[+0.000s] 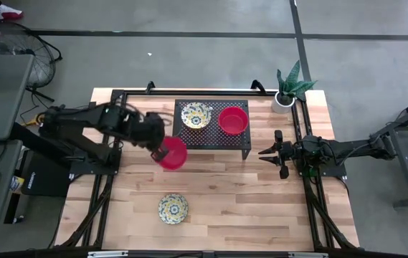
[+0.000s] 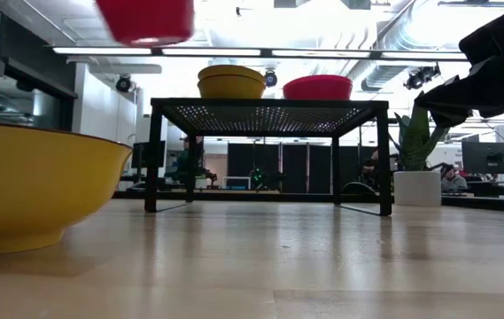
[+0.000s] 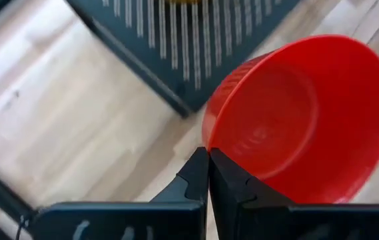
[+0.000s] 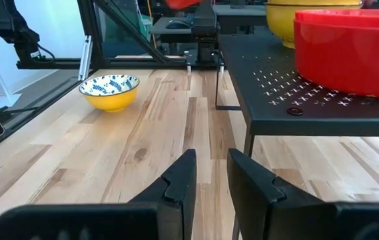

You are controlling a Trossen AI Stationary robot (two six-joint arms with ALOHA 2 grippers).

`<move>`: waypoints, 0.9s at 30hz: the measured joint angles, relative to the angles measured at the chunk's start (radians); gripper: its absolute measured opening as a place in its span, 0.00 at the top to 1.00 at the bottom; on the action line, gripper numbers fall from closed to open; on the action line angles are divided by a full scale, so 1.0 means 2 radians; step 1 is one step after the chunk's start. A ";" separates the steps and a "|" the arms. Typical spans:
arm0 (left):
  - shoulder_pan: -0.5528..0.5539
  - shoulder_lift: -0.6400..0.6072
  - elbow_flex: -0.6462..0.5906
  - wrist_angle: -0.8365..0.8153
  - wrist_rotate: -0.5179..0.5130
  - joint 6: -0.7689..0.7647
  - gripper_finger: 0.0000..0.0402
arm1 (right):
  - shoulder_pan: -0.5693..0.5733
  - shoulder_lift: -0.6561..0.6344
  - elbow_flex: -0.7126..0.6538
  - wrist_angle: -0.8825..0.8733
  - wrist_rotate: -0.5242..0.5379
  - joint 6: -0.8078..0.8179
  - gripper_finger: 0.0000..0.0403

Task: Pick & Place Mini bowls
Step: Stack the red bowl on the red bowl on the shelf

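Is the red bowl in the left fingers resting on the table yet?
No. The low view shows the red bowl hanging well above the table, gripped at its rim by the left fingers.

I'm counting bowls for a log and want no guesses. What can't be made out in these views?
- High view: whether the patterned bowl on the rack is one or a stack.
- Low view: the held red bowl, cut by the top edge.
- Left wrist view: left gripper shut on the rim; the bowl hides the table below.
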 joint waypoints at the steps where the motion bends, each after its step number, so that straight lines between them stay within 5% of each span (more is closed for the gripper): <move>1: 0.010 0.005 0.012 0.000 0.000 0.012 1.00 | 0.000 0.000 0.000 0.000 0.000 0.000 0.82; 16: 0.154 0.160 0.234 0.046 0.073 0.241 1.00 | 0.000 0.000 0.000 0.000 0.000 0.000 0.82; 24: 0.193 0.265 0.363 0.072 0.106 0.281 1.00 | 0.000 0.000 0.000 0.000 0.000 0.000 0.82; 27: 0.204 0.277 0.358 0.104 0.121 0.280 1.00 | 0.000 0.000 0.000 0.000 0.000 0.000 0.82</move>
